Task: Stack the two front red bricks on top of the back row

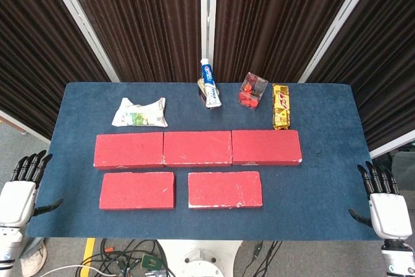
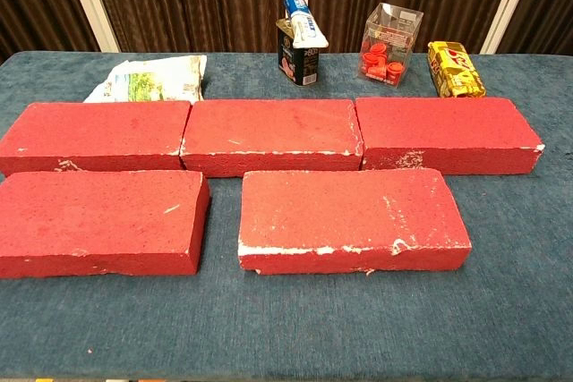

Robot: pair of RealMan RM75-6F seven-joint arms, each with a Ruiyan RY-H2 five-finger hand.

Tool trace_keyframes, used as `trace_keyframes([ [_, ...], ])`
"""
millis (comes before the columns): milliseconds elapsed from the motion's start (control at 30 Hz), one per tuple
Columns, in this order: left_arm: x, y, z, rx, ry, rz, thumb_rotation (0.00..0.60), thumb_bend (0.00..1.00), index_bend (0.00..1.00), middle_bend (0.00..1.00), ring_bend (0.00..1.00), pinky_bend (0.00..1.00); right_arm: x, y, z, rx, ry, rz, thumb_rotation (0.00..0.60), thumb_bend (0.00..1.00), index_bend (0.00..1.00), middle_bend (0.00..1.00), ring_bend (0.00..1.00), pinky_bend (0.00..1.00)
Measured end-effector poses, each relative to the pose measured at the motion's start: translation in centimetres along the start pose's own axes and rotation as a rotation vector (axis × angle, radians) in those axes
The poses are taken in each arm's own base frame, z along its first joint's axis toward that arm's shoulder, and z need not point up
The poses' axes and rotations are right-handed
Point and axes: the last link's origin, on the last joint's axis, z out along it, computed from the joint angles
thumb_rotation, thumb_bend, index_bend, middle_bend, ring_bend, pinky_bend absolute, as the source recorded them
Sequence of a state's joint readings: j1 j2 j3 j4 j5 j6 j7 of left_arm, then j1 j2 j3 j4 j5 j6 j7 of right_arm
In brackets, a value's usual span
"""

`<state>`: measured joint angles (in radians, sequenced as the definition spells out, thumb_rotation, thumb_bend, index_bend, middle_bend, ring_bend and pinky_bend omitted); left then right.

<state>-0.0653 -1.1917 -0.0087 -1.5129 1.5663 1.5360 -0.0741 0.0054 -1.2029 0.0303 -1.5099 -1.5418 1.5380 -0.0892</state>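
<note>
Two red bricks lie flat in the front row on the blue table: the left front brick (image 1: 137,190) (image 2: 100,221) and the right front brick (image 1: 225,189) (image 2: 351,219). Behind them three red bricks form the back row, left (image 1: 129,150) (image 2: 94,136), middle (image 1: 198,148) (image 2: 271,134) and right (image 1: 266,146) (image 2: 446,133), touching end to end. My left hand (image 1: 23,189) hangs off the table's left front corner with its fingers spread and nothing in it. Off the right front corner my right hand (image 1: 384,202) is likewise empty, fingers apart. Neither hand shows in the chest view.
Along the far side of the table (image 1: 324,186) lie a white crumpled packet (image 1: 139,112) (image 2: 148,78), a toothpaste tube leaning on a dark can (image 1: 209,84) (image 2: 300,38), a clear box of red pieces (image 1: 252,91) (image 2: 389,45) and a yellow snack pack (image 1: 281,106) (image 2: 455,69).
</note>
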Motion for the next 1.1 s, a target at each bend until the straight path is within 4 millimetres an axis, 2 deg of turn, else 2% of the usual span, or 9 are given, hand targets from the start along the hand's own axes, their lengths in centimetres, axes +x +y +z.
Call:
trace_keyframes([
  [367,-0.4,0.6,-0.2,-0.022,-0.032,-0.025,0.6,0.0,0.0,0.0,0.0,0.0,0.1,0.0,0.0,-0.002,0.003,0.001,0.6,0.0,0.0,0.0,0.0,0.0],
  [667,-0.8,1.9,-0.4,-0.051,-0.092,-0.092,0.6,0.0,0.0,0.0,0.0,0.0,0.3,-0.1,0.2,-0.003,0.009,0.009,0.6,0.0,0.0,0.0,0.0,0.0],
  [967,-2.8,4.9,-0.7,-0.127,-0.262,-0.182,0.6,0.0,0.0,0.0,0.0,0.0,1.4,-0.2,0.6,0.014,0.038,0.009,0.6,0.0,0.0,0.0,0.0,0.0],
  [1100,-4.4,7.5,-0.2,-0.178,-0.346,-0.241,0.6,0.0,0.0,0.0,0.0,0.0,1.8,-0.5,1.0,0.026,0.048,0.017,0.6,0.0,0.0,0.0,0.0,0.0],
])
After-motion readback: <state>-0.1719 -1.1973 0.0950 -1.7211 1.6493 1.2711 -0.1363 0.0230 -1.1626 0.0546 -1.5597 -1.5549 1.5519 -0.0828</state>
